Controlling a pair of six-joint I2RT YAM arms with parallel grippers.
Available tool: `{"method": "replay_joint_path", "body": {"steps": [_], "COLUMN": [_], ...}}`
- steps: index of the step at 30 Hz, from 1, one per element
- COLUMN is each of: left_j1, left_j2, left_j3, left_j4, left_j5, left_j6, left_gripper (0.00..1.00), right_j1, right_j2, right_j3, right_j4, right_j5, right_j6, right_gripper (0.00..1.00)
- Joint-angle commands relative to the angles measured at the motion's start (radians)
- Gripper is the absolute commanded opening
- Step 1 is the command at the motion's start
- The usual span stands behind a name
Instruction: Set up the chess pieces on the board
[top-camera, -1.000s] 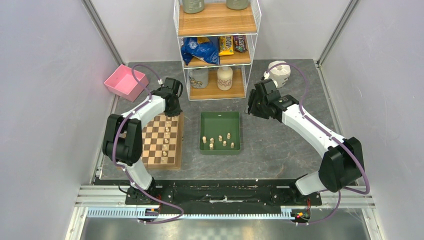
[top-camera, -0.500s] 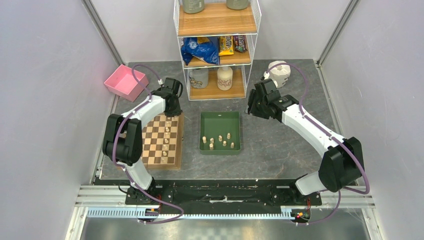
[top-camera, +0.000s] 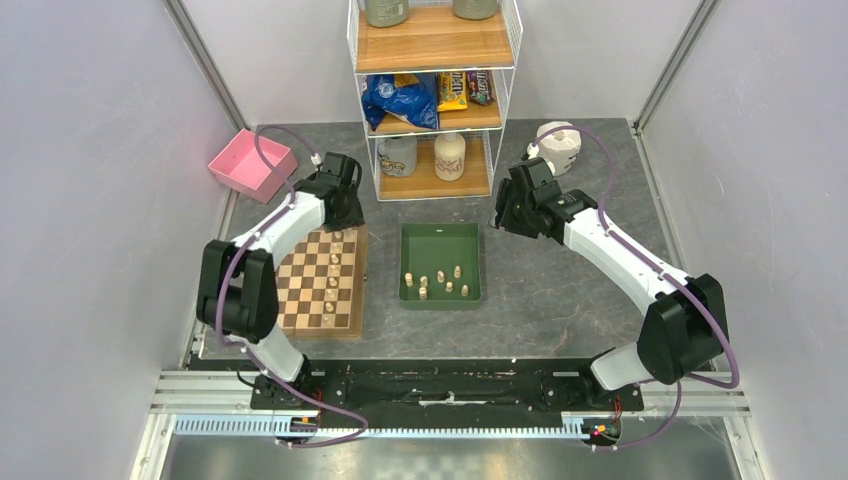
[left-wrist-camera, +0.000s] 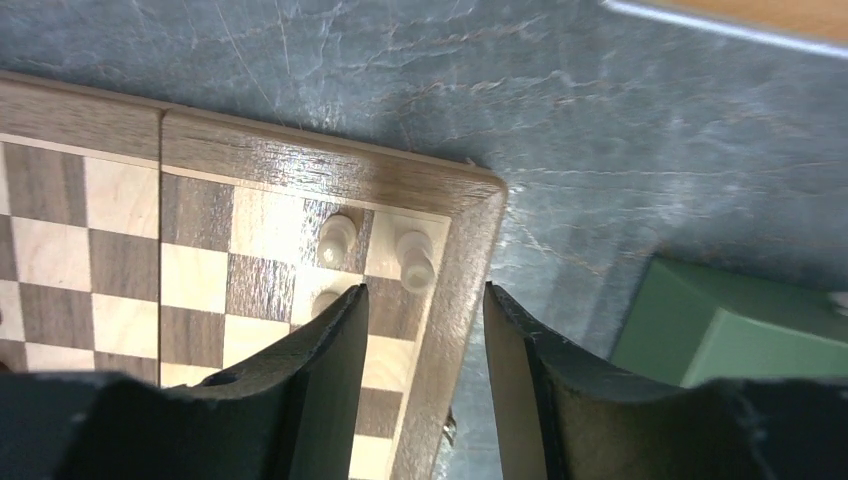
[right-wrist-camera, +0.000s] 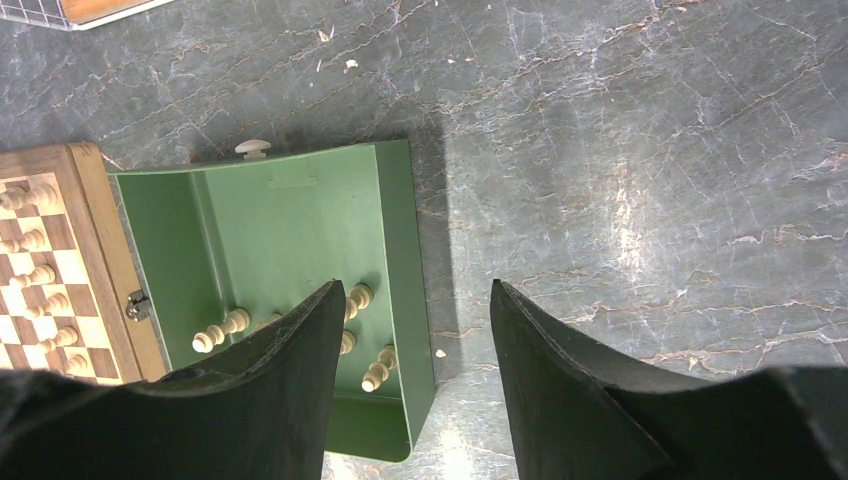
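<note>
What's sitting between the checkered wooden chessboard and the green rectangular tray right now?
Nothing: only a narrow bare strip of grey marbled tabletop separates the checkered wooden chessboard from the green rectangular tray, as the top external view shows.

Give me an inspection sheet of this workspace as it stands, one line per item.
Surface: dark grey marbled table top; no spills seen.
Job's things: chessboard lies flat at left; pale chess pieces stand along its right-hand columns; loose pieces, also pale, wait in the green tray; dark pieces: partly seen on the board.
Clutter: pink bin; wire shelf rack holding snack bags and jars; white rounded object.
Grippers: left gripper open, empty, over the board's far right corner; right gripper open, empty, near the tray's right side.
Cables: purple cables run along both arms; no snag seen.
Surroundings: pale grey enclosure walls; metal rail at the near edge.
</note>
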Motion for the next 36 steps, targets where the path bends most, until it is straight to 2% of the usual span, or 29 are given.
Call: {"method": "replay_joint_path", "body": {"steps": [1, 8, 11, 16, 22, 33, 36], "left_j1": [-0.014, -0.23, -0.346, -0.445, -0.49, -0.536, -0.538], "left_j2": [-0.158, -0.222, -0.211, -0.151, -0.042, 0.115, 0.133], "left_j3": [0.036, 0.016, 0.008, -0.006, 0.042, 0.131, 0.13], "left_j4": [0.017, 0.023, 0.025, 0.072, 0.069, 0.029, 0.02], "left_j5": [0.035, 0.12, 0.124, 0.176, 0.184, 0.171, 0.171], "left_j6": [0.023, 0.055, 0.048, 0.042, 0.048, -0.059, -0.066], "left_gripper": [0.54, 0.57, 0.59, 0.59, 0.59, 0.53, 0.53], "right_j1": [-0.003, -0.004, -0.003, -0.003, -0.003, -0.004, -0.003], "right_j2": [-0.008, -0.005, -0.008, -0.014, -0.012, -0.014, -0.011], "right_j3": [0.004, 0.006, 0.002, -0.016, -0.033, -0.041, -0.047], "right_j4": [0.026, 0.026, 0.026, 0.024, 0.026, 0.026, 0.025], "right_j5": [-0.005, -0.005, 0.004, 0.033, 0.048, 0.059, 0.065], "right_j6": [0.007, 0.013, 0.016, 0.037, 0.058, 0.05, 0.052], "right_gripper": [0.64, 0.64, 0.64, 0.65, 0.66, 0.67, 0.73]}}
